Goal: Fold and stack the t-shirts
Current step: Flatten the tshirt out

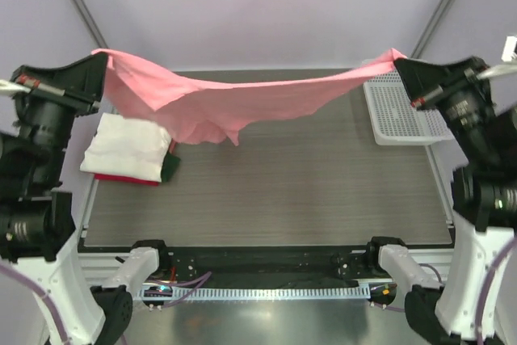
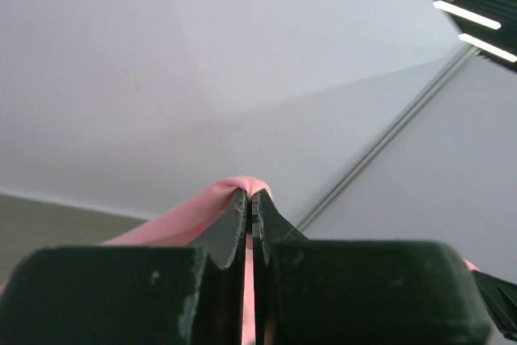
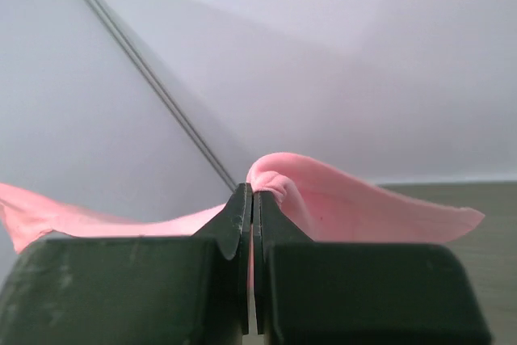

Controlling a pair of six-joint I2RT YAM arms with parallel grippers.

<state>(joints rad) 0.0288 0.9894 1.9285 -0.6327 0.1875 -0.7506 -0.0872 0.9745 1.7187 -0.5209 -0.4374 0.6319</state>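
Salmon-pink t-shirt (image 1: 218, 103) is up in the air, strung between both arms over the far half of the table (image 1: 307, 199), middle sagging low, can't tell if the lowest tip touches the surface. Left gripper (image 1: 102, 56) has its jaws pressed together on one top corner, right gripper (image 1: 399, 57) likewise on the other. In both wrist views only a small nub of cloth pokes past the tips, so both holds look thin. Likely risk: if the arms spread wider or swing fast, a corner slips out and the shirt drops in a heap. The drape is uneven, bunched more toward the left, so laying it down as it hangs probably gives creases and a crooked fold. The sag hangs just beside the folded white t-shirt (image 1: 125, 145), which sits on the red t-shirt (image 1: 121, 177) at the table's left edge; lowering or dragging the pink one that way could rub over the stack and knock it askew. The right corner is over the white mesh basket (image 1: 396, 115), so the cloth could snag its rim on the way down
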